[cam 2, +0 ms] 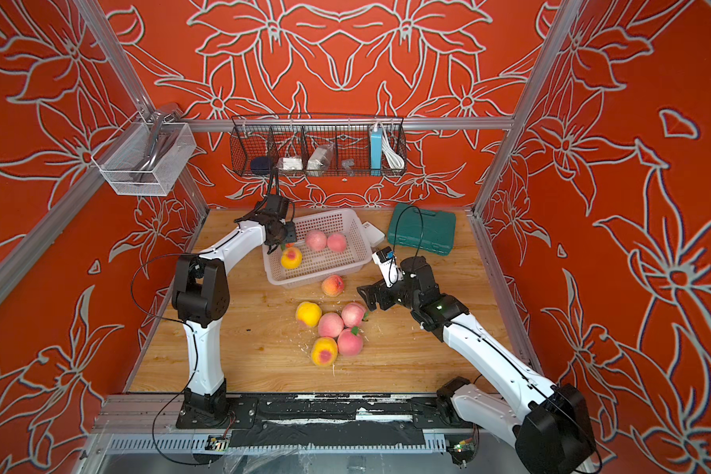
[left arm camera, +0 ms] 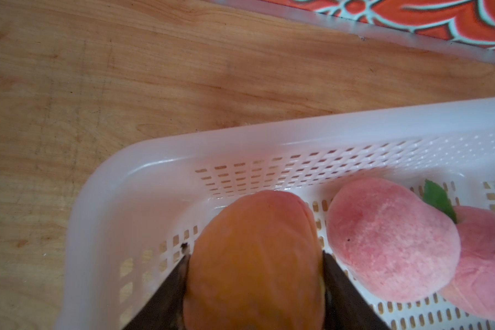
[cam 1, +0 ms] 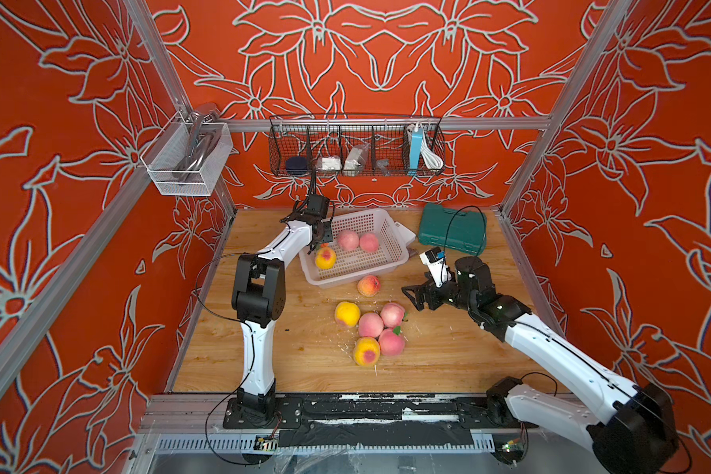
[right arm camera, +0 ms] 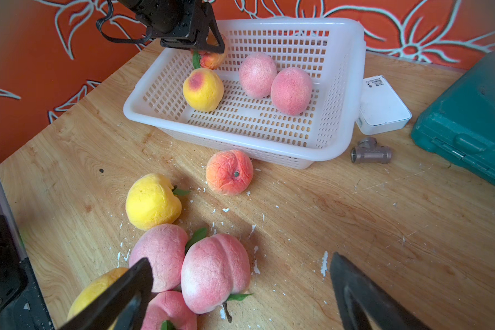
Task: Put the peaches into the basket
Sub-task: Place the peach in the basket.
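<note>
The left end effector (left arm camera: 255, 258) is closed about half-way on an orange peach (left arm camera: 257, 223). Its two fingers (left arm camera: 177, 274) press the fruit from both sides. It holds this peach over one corner of the basket (left arm camera: 240, 137), inside the rim. Whether the peach touches the bottom, I cannot tell.

Three more peaches lie in the basket. A yellow peach (right arm camera: 203, 90) with a red spot is just beside the held one. Two pink peaches (right arm camera: 257, 75) touch each other near the middle.

The basket stands toward the back of the counter (cam 1: 296, 361). A red-orange peach (cam 1: 368, 285) lies on the counter just beside the basket's front wall. Nearer to the front, five peaches make a tight cluster (cam 1: 370, 324): three pink and two yellow, several with green leaves.

The right end effector (cam 1: 409, 296) is spread wide and holds nothing. It hovers near the cluster, on the side of the right arm. In the right wrist view one pink fruit of the cluster shows between its fingers (right arm camera: 137, 274).

Beside the basket, on that same side, lie a white box (right arm camera: 382, 105) and a brass fitting (right arm camera: 370, 151). A green case (cam 1: 452, 227) lies near them.
</note>
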Robot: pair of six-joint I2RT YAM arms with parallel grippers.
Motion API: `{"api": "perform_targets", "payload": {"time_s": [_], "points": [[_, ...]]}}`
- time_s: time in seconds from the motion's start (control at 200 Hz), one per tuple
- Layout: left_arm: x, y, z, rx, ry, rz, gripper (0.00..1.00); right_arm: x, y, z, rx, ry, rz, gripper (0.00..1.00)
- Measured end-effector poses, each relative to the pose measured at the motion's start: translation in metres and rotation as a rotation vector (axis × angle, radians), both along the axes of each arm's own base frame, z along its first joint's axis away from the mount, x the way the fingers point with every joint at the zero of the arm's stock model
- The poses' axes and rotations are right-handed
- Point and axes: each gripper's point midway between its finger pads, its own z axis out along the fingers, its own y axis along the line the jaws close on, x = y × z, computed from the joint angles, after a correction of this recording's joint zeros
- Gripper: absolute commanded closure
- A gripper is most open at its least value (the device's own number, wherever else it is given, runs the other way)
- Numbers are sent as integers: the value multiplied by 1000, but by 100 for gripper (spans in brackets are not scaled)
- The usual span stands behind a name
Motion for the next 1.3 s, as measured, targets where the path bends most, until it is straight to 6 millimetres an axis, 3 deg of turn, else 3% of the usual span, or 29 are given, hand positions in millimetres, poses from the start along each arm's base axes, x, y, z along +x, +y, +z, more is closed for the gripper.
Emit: {"api": "perform_targets", "payload": {"time_s": [0.871,1.296], "points": [[1,0,-10,5,9,2,40,1,-2,-1,-10,-1,-14,1],[1,0,-31,13,45,2,38,2,-3,-1,-12,-2,-17,1]]}}
